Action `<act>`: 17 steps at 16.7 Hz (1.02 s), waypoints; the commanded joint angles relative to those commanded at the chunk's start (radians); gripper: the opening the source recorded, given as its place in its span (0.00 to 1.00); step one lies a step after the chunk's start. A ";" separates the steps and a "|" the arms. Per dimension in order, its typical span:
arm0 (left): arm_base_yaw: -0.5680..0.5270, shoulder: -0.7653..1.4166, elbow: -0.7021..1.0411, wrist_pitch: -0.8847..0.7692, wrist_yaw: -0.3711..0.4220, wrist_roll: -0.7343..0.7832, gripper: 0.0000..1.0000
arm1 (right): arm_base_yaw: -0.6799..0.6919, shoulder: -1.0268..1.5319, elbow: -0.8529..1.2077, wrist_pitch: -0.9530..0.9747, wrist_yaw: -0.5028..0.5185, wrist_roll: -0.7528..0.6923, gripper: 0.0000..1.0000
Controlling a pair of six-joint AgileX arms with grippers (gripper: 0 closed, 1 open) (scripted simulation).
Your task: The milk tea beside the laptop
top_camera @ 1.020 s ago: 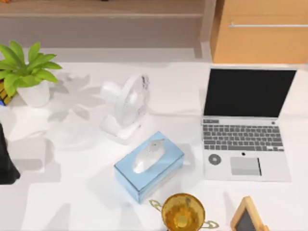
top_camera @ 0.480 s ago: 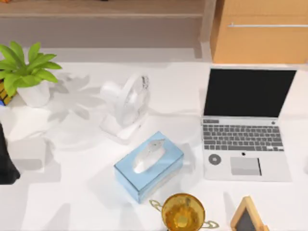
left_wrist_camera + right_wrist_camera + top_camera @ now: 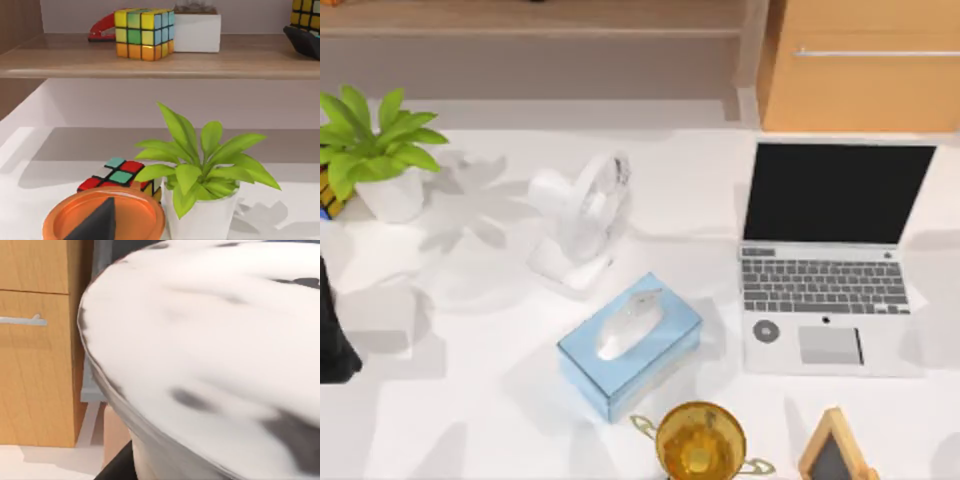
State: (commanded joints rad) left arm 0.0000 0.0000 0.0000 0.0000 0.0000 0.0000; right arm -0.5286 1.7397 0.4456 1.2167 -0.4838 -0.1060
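Observation:
The laptop stands open at the table's right, black screen up, with a round dark sticker beside its trackpad. The milk tea is a white rounded cup with dark speckles, tilted and pressed close against the right wrist camera. My right gripper is shut on it, and one dark finger shows under the cup's edge. Shadows lie on the table right of the laptop. My left arm is parked at the table's left edge.
A white fan and a blue tissue box sit mid-table. A potted plant is far left, with a gold trophy cup and a small blackboard at the front. A wooden cabinet stands behind the laptop.
Soft shadows have spread over the table at the right edge beside the laptop and at the front right corner. The table's objects and the left arm have not moved.

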 joint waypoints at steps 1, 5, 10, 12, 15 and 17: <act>0.000 0.000 0.000 0.000 0.000 0.000 1.00 | 0.021 -0.025 -0.006 -0.006 0.020 0.004 0.00; 0.000 0.000 0.000 0.000 0.000 0.000 1.00 | 0.125 -0.134 -0.048 -0.050 0.117 0.027 0.00; 0.000 0.000 0.000 0.000 0.000 0.000 1.00 | 0.277 -0.284 -0.130 -0.130 0.263 0.060 0.00; 0.000 0.000 0.000 0.000 0.000 0.000 1.00 | 0.337 -0.342 -0.167 -0.166 0.321 0.073 0.00; 0.000 0.000 0.000 0.000 0.000 0.000 1.00 | 0.418 -0.418 -0.223 -0.221 0.402 0.091 0.00; 0.000 0.000 0.000 0.000 0.000 0.000 1.00 | 0.463 -0.458 -0.259 -0.255 0.447 0.102 0.00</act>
State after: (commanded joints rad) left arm 0.0000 0.0000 0.0000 0.0000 0.0000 0.0000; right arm -0.0652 1.2814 0.1868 0.9615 -0.0369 -0.0044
